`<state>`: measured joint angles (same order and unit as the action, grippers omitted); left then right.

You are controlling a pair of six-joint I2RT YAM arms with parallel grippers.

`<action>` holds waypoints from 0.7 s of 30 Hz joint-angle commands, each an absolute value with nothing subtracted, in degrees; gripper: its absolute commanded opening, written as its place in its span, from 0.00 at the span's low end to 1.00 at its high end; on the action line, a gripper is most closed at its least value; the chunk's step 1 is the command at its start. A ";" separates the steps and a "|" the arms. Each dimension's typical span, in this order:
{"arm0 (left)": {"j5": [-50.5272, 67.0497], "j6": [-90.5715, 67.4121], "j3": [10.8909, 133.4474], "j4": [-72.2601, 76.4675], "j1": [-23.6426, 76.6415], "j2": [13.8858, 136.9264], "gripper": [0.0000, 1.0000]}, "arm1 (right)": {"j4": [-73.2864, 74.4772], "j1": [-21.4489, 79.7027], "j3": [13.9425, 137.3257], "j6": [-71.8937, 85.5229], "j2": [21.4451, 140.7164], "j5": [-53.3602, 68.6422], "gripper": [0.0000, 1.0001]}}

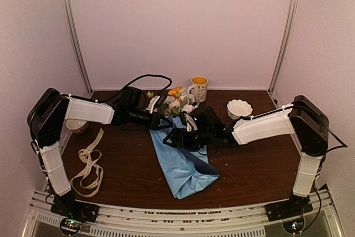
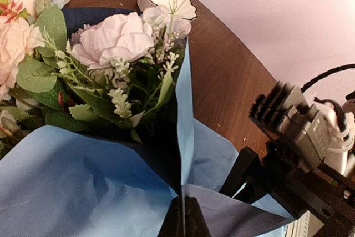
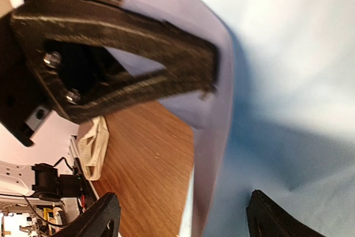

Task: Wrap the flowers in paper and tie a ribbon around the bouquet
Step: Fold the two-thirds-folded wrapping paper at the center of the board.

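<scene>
Left arm (image 1: 89, 110) and right arm (image 1: 263, 127): white shell links, black joint housings, black bases (image 1: 75, 210). Black cables (image 1: 145, 76) trail from each. Left gripper (image 3: 211, 84) black, triangular, two silver screws (image 3: 52, 58)

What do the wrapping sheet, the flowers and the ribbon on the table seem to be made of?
The paper: a thin matte sheet, probably tissue or craft paper; it holds creases. The flowers: likely artificial, fabric petals with plastic leaves, judging by their even, dull look. The ribbon: seems to be woven cloth, lying in limp loops.
</scene>
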<state>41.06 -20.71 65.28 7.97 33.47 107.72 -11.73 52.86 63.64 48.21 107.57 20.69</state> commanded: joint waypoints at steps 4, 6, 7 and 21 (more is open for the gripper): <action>39.31 -18.94 65.88 8.86 31.69 108.88 0.00 | 6.57 53.55 65.15 40.77 98.88 12.82 0.79; 39.75 -19.40 65.86 9.82 31.20 109.58 0.00 | 11.50 54.07 64.40 39.18 95.78 10.10 0.79; 39.44 -19.23 65.73 10.13 31.12 109.78 0.00 | 13.46 54.43 63.74 38.55 94.33 8.88 0.79; 37.67 -17.78 66.10 9.07 31.12 112.69 0.00 | 26.78 65.95 46.02 44.55 73.78 -1.73 0.97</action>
<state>38.81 -19.09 65.06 7.79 31.64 111.79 21.37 65.08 50.09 39.57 77.71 4.73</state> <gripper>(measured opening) 0.013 0.894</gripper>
